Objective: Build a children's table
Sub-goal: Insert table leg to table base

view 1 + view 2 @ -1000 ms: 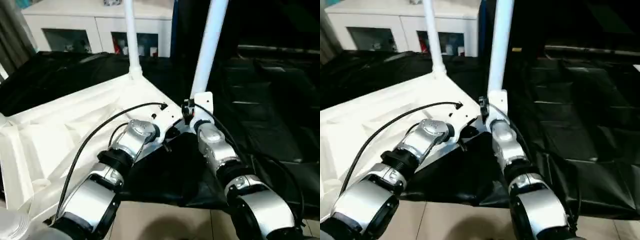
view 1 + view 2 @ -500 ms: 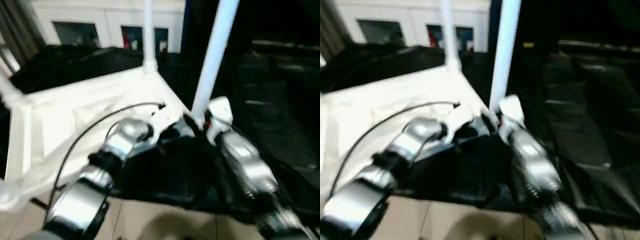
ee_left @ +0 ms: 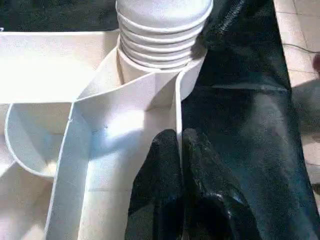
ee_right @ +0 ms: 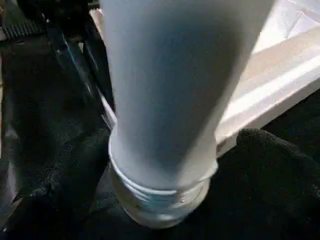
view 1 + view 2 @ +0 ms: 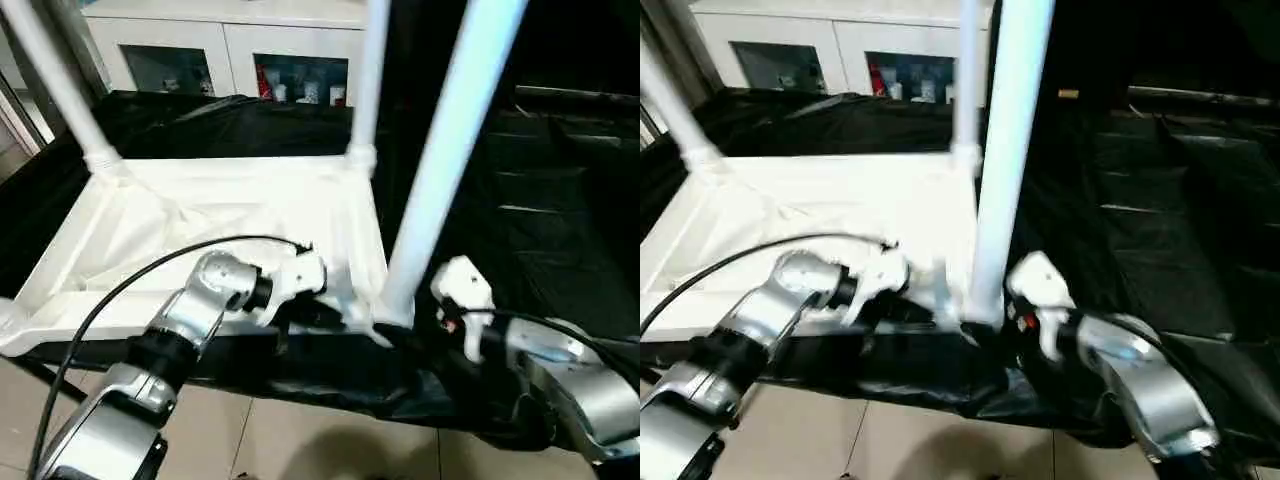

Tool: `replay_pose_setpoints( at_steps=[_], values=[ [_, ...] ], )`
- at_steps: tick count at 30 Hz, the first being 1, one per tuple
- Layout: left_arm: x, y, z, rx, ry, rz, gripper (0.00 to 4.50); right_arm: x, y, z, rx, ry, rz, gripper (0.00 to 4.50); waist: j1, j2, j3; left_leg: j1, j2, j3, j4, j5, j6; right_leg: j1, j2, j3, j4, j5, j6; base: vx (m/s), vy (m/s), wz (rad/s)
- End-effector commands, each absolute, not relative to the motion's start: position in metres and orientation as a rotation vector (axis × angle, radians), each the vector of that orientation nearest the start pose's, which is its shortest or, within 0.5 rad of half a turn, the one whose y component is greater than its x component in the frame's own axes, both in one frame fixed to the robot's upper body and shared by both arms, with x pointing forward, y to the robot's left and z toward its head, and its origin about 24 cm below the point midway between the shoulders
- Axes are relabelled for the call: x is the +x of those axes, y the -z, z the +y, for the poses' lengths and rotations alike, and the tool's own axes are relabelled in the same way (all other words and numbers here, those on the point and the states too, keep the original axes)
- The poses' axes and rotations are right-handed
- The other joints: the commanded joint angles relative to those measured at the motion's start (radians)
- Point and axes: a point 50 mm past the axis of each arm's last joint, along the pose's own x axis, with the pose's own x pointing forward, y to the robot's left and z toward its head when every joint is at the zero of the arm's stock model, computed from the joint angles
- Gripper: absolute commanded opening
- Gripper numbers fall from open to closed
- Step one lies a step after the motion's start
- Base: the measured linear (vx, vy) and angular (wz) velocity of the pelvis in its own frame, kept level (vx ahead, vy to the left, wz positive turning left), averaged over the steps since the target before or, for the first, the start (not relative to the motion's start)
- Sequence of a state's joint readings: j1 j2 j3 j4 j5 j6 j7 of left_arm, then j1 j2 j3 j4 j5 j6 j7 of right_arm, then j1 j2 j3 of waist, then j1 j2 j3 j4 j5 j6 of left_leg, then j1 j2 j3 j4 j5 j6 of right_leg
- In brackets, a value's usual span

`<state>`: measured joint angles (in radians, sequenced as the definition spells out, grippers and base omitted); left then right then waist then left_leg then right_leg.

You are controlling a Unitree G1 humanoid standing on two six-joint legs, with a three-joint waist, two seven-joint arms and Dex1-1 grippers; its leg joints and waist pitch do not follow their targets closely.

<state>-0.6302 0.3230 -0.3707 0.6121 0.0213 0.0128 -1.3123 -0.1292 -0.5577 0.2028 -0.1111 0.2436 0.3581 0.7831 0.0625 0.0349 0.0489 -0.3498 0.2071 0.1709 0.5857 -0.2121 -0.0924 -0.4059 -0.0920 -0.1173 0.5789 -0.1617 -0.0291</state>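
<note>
Setting: indoor room, home-like or a staged demo space. Evidence: white glass-door cabinet (image 5: 240,60) at 12 o'clock, small items on its shelves; beige tiled floor (image 5: 300,450) at 6 o'clock; black sheeting (image 5: 560,240) draped over the work surface.

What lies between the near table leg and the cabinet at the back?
In the left eye view, the far leg and black sheeting lie between the near leg and the cabinet.

White table top (image 5: 200,215), 3 white legs (image 5: 445,150); black cloth (image 5: 560,230) beneath; silver forearms, black fingers (image 3: 165,165); white cabinet (image 5: 230,40); beige floor tiles (image 5: 300,445).
</note>
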Motion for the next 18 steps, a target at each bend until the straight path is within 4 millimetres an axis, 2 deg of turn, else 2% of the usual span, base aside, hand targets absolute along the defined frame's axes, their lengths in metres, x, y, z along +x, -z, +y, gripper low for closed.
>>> replay_pose_setpoints(
  at_steps=[1,2,3,5,7,9,10,11,18],
  values=[
    [0.306,-0.057,0.1,0.469,1.608,0.383,0.0,0.246,-0.063,-0.165,-0.264,-0.993,0.357,4.49,0.001,-0.014,-0.062,-0.005,0.026,0.0,-0.065,-0.122,0.096,0.065,-0.059,0.06,-0.064,-0.242,-0.17,0.0,0.0,0.0],
    [0.305,-0.057,0.1,0.471,1.611,0.385,0.0,0.248,-0.062,-0.165,-0.256,-0.983,0.36,4.49,0.001,-0.015,-0.063,-0.006,0.025,0.0,-0.064,-0.117,0.097,0.066,-0.06,0.06,-0.063,-0.241,-0.168,0.0,0.0,0.0],
    [0.305,-0.057,0.101,0.472,1.614,0.386,0.0,0.25,-0.061,-0.164,-0.252,-0.973,0.359,4.2,0.001,-0.014,-0.064,-0.008,0.024,-0.001,-0.064,-0.106,0.098,0.067,-0.06,0.059,-0.062,-0.237,-0.166,0.0,0.0,0.0],
    [0.305,-0.057,0.101,0.478,1.612,0.387,0.0,0.253,-0.061,-0.163,-0.247,-0.968,0.356,4.2,0.0,-0.015,-0.066,-0.009,0.022,0.0,-0.061,-0.09,0.1,0.067,-0.058,0.058,-0.059,-0.22,-0.169,0.0,0.0,0.0],
    [0.305,-0.057,0.102,0.481,1.608,0.391,0.0,0.257,-0.061,-0.159,-0.234,-0.966,0.35,3.83,0.001,-0.013,-0.067,-0.007,0.023,-0.001,-0.061,-0.089,0.099,0.066,-0.059,0.058,-0.057,-0.208,-0.178,0.0,0.0,0.0],
    [0.305,-0.057,0.103,0.481,1.608,0.396,0.0,0.259,-0.061,-0.157,-0.23,-0.964,0.347,3.77,0.001,-0.013,-0.067,-0.006,0.024,-0.001,-0.06,-0.089,0.098,0.066,-0.058,0.058,-0.055,-0.193,-0.183,0.0,0.0,0.0],
    [0.305,-0.057,0.103,0.48,1.608,0.396,0.0,0.26,-0.061,-0.157,-0.222,-0.964,0.345,3.73,0.002,-0.016,-0.068,-0.006,0.024,-0.001,-0.06,-0.081,0.099,0.068,-0.057,0.059,-0.052,-0.177,-0.186,0.0,0.0,0.0],
    [0.305,-0.057,0.103,0.479,1.607,0.395,0.0,0.26,-0.061,-0.156,-0.221,-0.964,0.344,3.64,0.002,-0.014,-0.068,-0.007,0.024,-0.001,-0.06,-0.077,0.1,0.068,-0.058,0.059,-0.051,-0.168,-0.189,0.0,0.0,0.0],
    [0.304,-0.055,0.104,0.478,1.602,0.402,0.0,0.26,-0.059,-0.155,-0.223,-0.975,0.351,2.98,0.003,-0.018,-0.068,-0.008,0.022,0.0,-0.057,-0.078,0.1,0.07,-0.059,0.059,-0.051,-0.187,-0.182,0.0,0.0,0.0]
  ],
)
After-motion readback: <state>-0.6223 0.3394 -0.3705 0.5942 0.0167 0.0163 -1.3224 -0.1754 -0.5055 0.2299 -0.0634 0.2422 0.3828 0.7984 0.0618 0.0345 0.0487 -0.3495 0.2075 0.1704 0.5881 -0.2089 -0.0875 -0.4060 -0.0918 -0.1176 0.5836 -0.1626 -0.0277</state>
